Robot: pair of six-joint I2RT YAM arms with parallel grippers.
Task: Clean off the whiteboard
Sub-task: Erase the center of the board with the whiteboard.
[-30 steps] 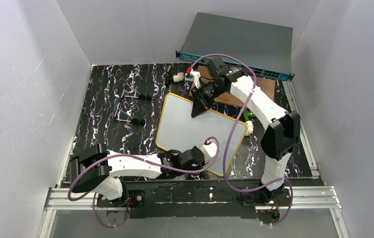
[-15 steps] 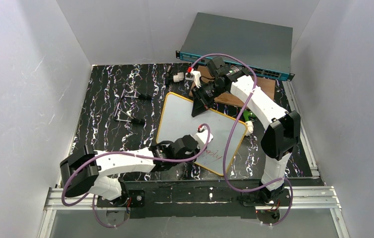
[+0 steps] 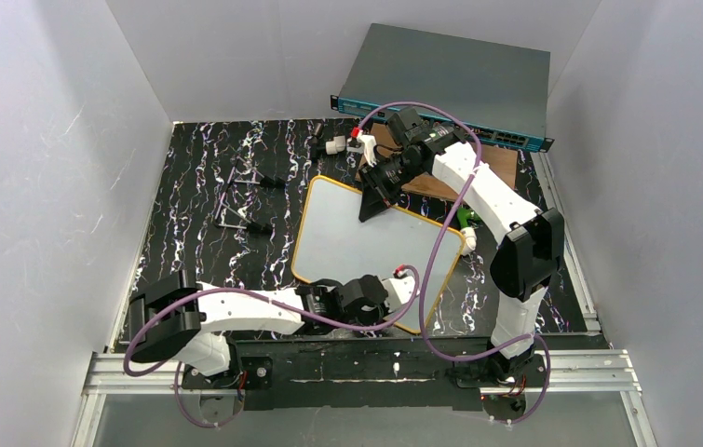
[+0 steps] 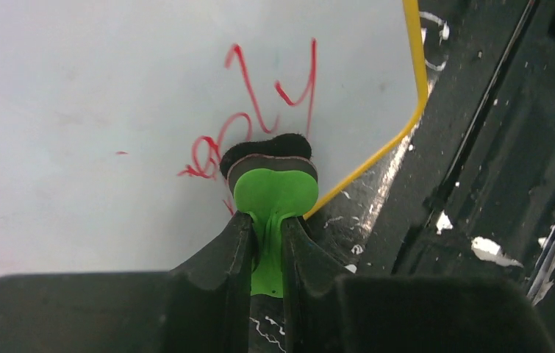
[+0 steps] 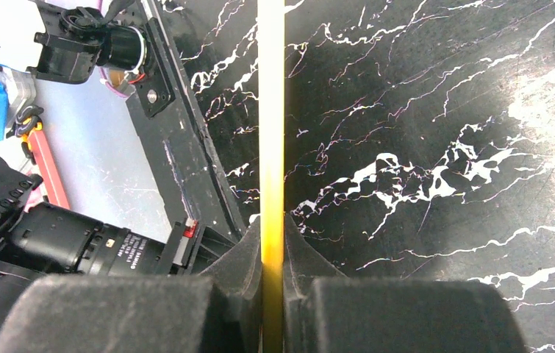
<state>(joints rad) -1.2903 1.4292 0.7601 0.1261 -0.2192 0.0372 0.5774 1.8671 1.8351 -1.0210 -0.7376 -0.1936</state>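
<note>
The whiteboard, white with a yellow rim, lies tilted in the middle of the black marbled table. Red handwriting shows near its near right corner. My left gripper is shut on a green eraser with a black felt pad, and the pad rests on the red lines by the yellow rim. In the left wrist view the gripper pinches the eraser's stem. My right gripper is shut on the board's far edge. Its wrist view shows the yellow rim clamped between the fingers.
A grey network switch stands at the back. A brown wooden board lies behind my right arm. Metal tools lie to the left of the whiteboard, a small white part behind it and a green object to its right.
My left gripper swept the eraser up over the board half a second ago, then back down to the near right corner. The right gripper has not moved.
</note>
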